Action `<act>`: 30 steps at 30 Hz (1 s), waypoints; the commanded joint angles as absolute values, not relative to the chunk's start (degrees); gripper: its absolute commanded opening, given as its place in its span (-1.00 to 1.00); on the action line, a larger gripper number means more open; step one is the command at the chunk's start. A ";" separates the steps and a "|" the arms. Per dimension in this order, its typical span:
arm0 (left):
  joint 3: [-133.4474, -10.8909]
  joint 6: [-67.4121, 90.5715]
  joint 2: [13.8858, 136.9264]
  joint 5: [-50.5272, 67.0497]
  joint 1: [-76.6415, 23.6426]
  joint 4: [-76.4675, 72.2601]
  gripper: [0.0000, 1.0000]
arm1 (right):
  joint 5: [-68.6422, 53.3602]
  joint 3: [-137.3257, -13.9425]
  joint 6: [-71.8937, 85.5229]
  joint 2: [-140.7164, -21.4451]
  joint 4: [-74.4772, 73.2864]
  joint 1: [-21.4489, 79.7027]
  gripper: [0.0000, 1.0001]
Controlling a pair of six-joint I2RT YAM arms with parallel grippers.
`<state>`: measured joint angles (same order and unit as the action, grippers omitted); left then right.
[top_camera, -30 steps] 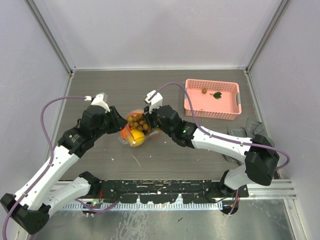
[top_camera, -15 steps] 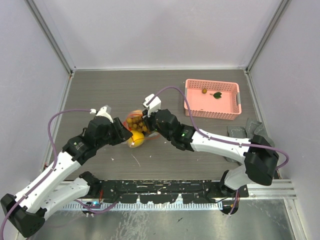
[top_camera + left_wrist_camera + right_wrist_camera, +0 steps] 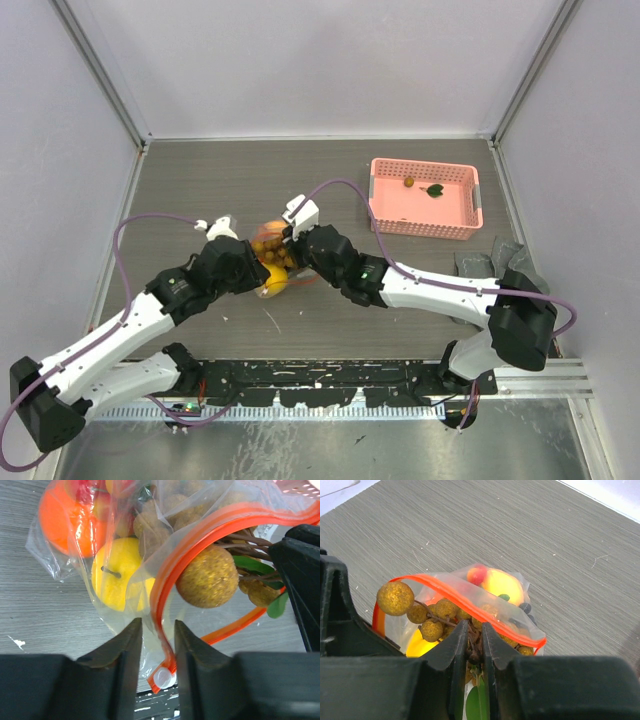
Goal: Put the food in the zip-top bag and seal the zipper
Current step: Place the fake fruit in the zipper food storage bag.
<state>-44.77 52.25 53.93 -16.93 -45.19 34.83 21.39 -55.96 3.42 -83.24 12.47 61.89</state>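
**Two grippers are working at the mouth of the bag**

The zip-top bag is lying on the table, right between the two arms. The left gripper is closing on the bag's edge, and the red-orange zipper is running between its two fingers. A little white slider is sitting on the zipper just past those fingers. The zipper is bending in a wide loop, so the bag's mouth is gaping.

The right gripper is pinching the stem of the bunch of small brown balls at the bag's mouth. Some balls are sitting inside the bag, and one ball is poking out past the zipper.

Deeper in the bag, the yellow round fruit is lying beside an orange round fruit.

A pink basket is standing well apart from the bag, on the right gripper's side.
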 commanded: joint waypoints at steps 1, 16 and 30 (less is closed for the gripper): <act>-48.96 52.35 55.76 -23.71 -46.20 36.44 -0.84 | 24.02 -56.84 1.98 -81.55 15.22 63.11 -0.99; -61.14 49.22 58.29 -16.78 -48.84 39.97 -1.00 | 36.12 -62.75 -3.30 -74.46 -5.97 66.20 -0.99; -57.66 49.32 58.71 -12.85 -51.76 34.81 -1.00 | 28.44 -61.78 -1.72 -69.84 -14.78 67.85 -0.99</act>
